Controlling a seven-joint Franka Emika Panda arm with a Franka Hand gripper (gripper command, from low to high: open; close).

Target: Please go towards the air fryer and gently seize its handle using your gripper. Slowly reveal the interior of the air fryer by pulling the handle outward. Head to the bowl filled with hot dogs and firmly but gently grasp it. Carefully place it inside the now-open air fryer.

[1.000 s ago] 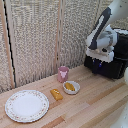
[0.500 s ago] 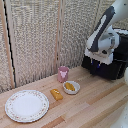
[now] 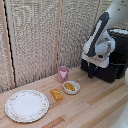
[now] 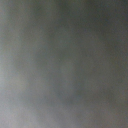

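Blur fills the wrist view; jaws at the air fryer [image 3: 112, 60] drawer, grip state unreadable.

Exterior view is evenly, softly lit and slightly grainy; wrist view is dim grey blur, perhaps too close to focus.

Table [image 3: 95, 107] is showing pale wood planks, matt. Air fryer [image 3: 116, 60] is looking like black plastic, slight sheen. Arm [image 3: 102, 35] shell: glossy white. Plate [image 3: 27, 105] and bowl [image 3: 71, 88]: smooth, glazed-looking. Backdrop [image 3: 40, 35] is reading as woven, rough.
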